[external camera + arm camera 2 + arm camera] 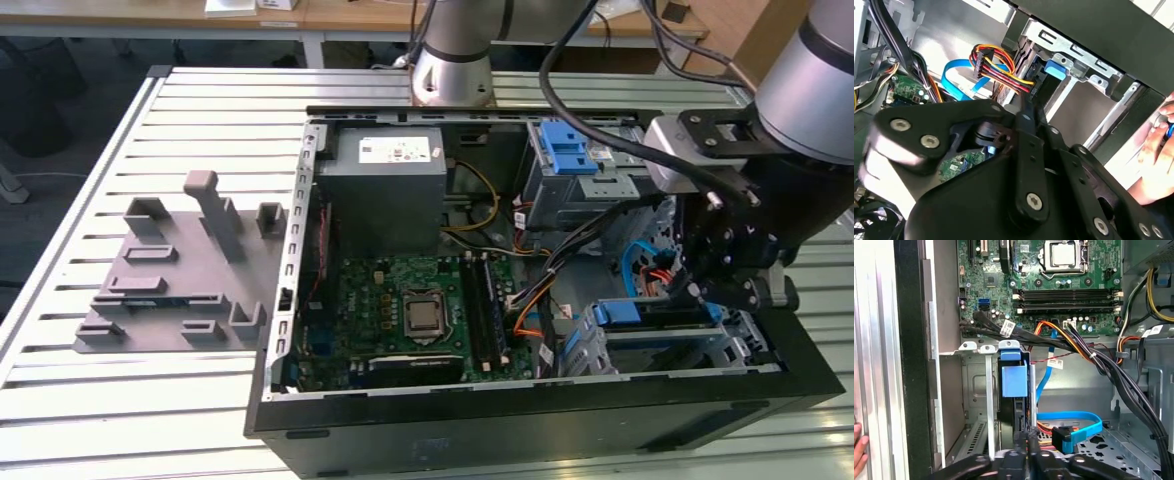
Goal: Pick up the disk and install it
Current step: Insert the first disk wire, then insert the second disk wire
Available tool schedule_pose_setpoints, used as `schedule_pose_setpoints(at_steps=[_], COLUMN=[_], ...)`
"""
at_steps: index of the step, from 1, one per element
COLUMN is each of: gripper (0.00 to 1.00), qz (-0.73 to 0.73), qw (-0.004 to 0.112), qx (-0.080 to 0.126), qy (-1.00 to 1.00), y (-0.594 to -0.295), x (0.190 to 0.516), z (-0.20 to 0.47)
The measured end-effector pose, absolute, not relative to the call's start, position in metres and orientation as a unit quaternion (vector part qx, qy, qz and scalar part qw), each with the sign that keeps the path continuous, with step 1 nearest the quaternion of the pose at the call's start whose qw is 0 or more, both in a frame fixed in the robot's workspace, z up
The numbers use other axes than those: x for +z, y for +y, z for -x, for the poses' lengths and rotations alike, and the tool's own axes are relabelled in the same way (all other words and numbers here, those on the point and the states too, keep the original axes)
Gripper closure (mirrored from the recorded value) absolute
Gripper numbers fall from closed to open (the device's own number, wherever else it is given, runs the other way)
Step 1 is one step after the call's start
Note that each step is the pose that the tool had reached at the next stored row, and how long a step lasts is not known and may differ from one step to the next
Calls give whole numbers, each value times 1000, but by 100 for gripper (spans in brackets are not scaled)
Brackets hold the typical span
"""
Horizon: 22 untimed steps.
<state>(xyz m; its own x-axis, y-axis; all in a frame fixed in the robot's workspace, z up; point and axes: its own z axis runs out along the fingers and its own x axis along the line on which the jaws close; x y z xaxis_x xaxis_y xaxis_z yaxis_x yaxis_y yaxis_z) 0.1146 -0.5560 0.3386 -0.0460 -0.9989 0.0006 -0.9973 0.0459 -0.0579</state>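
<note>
The gripper (705, 290) reaches down into the open computer case (534, 420) on the slatted table (80, 200), its jaws closing on the edge of the disk (1015, 385), which stands on edge in the silver drive cage (979, 405) beside the motherboard (400, 310).

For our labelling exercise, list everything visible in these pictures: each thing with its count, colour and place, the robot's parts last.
table: one, silver, slatted, under everything
computer case: one, black, open, on the table
motherboard: one, green, inside the case
power supply: one, grey, beside the motherboard
drive cage: one, silver, blue latch, inside the case
disk: one, blue-framed, slotted in a second cage
flat cable: one, blue, beside the disk
fixture plate: one, grey, exterior view's left
hand: one, outside the case
arm: one, silver-grey, above the case
gripper: one, black, by the disk
</note>
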Motion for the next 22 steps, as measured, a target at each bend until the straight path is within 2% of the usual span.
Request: schedule_pose_setpoints(at_steps=[2,22], gripper=[89,89], qz=[690,690], qw=[20,20], qx=[-21,-21], qy=[723,723], y=[-556,-556], x=[339,348], z=[-115,-113])
